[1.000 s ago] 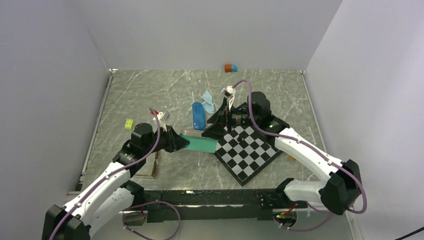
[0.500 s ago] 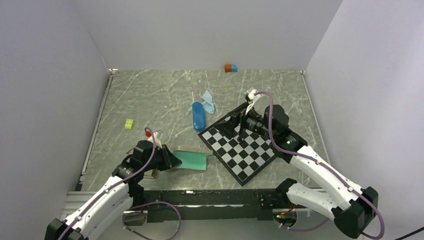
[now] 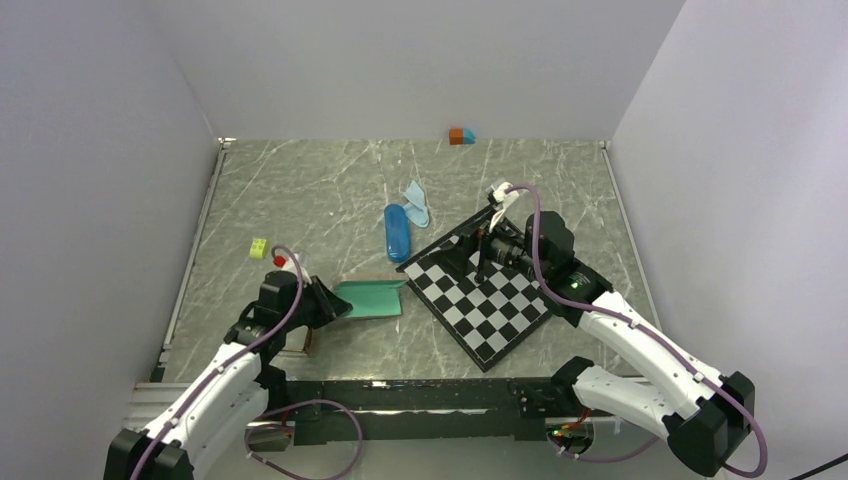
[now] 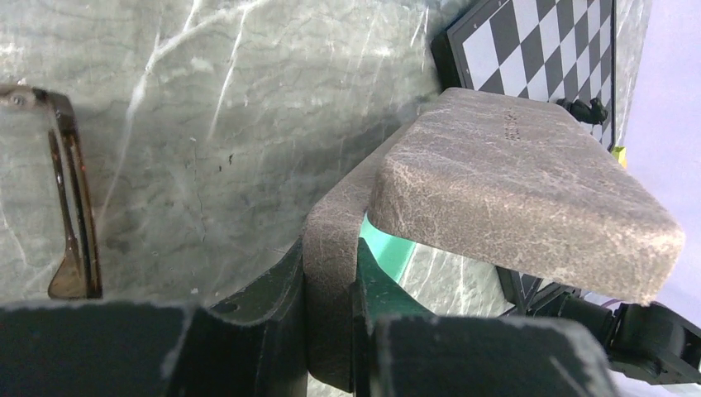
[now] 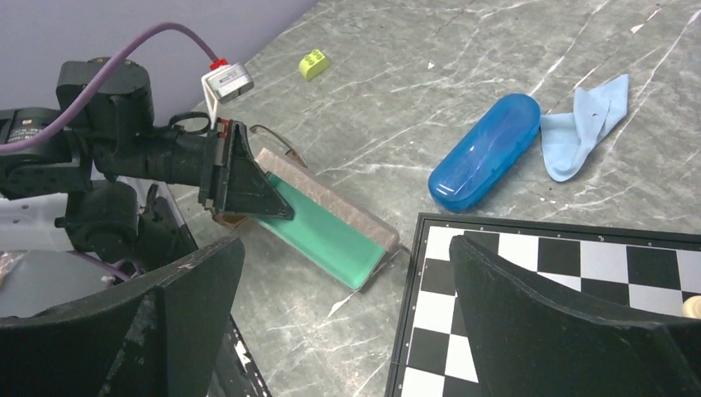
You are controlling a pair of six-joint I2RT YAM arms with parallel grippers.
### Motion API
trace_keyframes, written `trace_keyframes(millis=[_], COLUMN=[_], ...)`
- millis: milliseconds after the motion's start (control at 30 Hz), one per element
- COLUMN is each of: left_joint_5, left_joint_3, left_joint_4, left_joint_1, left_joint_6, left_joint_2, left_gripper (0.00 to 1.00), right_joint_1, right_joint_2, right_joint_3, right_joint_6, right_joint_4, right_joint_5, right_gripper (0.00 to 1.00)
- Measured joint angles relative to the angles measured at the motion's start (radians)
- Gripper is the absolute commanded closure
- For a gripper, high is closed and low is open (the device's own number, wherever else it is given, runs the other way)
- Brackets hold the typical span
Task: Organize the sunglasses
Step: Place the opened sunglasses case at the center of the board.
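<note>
My left gripper [image 3: 335, 303] is shut on the end of a brown case with a green lining [image 3: 372, 298], and the case wall sits pinched between its jaws [image 4: 331, 273]. The case [image 5: 326, 219] lies tilted on the marble, just left of the chessboard. A thin brown-framed pair of sunglasses [image 4: 70, 207] lies on the table beside the left gripper, and part of it shows behind the case [image 5: 277, 142]. My right gripper [image 5: 347, 273] stands wide open above the chessboard's near-left corner and holds nothing. The purple sunglasses are out of view.
A blue capsule case [image 3: 396, 231] and a light-blue cloth [image 3: 416, 202] lie behind the chessboard [image 3: 490, 300]. A yellow-green brick [image 3: 259, 248] sits at the left. Orange and blue blocks [image 3: 461, 136] rest against the back wall.
The left gripper has drawn the brown case left and toward the near side. The right gripper backed away from the case to above the chessboard, then slowed almost to a stop.
</note>
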Motion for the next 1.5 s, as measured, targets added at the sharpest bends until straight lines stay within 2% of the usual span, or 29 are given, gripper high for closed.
trace_keyframes(millis=[33,133,167,267,367,600,767,867,967,1100,1333,1400,1500], left_joint_5=[0.01,0.027,0.032,0.034,0.035,0.032,0.036,0.042,0.064,0.044,-0.096,-0.13,-0.184], left_joint_3=[0.01,0.048,0.061,0.089,0.101,0.113,0.111,0.12,0.172,0.197,0.214,0.232,0.24], left_joint_4=[0.002,0.0,0.0,0.002,0.009,0.115,0.203,0.223,0.207,0.189,0.052,0.02,-0.024], left_joint_1=[0.006,0.011,0.012,0.013,0.018,0.019,0.064,0.089,0.098,0.099,0.104,0.104,0.107], left_joint_6=[0.012,0.054,0.068,0.101,0.112,0.098,0.078,0.085,0.109,0.14,0.156,0.166,0.174], left_joint_2=[0.02,0.076,0.096,0.148,0.188,0.277,0.336,0.374,0.433,0.471,0.476,0.479,0.48], left_gripper=[1.0,0.78,0.75,0.83,1.0,1.0,1.0,0.92,0.72,0.6,0.52,0.44,0.39], right_joint_1=[0.0,0.0,0.0,0.0,0.0,0.0,0.0,0.0,0.0,0.0,0.0,0.0,0.0], right_joint_2=[0.001,0.007,0.01,0.021,0.027,0.028,0.015,-0.002,-0.011,-0.012,-0.01,-0.008,-0.007], right_joint_3=[0.0,0.0,0.0,0.0,0.0,0.0,-0.002,-0.008,-0.011,-0.015,-0.017,-0.017,-0.017], right_joint_6=[0.0,-0.007,-0.008,-0.012,-0.016,-0.018,-0.018,-0.018,-0.018,-0.018,-0.018,-0.018,-0.018], right_joint_4=[0.0,0.0,0.0,-0.001,-0.002,-0.003,-0.003,-0.003,-0.003,-0.004,-0.002,-0.002,-0.002], right_joint_5=[0.0,-0.004,-0.005,-0.008,-0.009,-0.019,-0.026,-0.026,-0.026,-0.026,-0.027,-0.031,-0.031], right_gripper=[0.0,0.0,0.0,0.0,0.0,0.0,0.0,0.0,0.0,0.0,0.0,0.0,0.0])
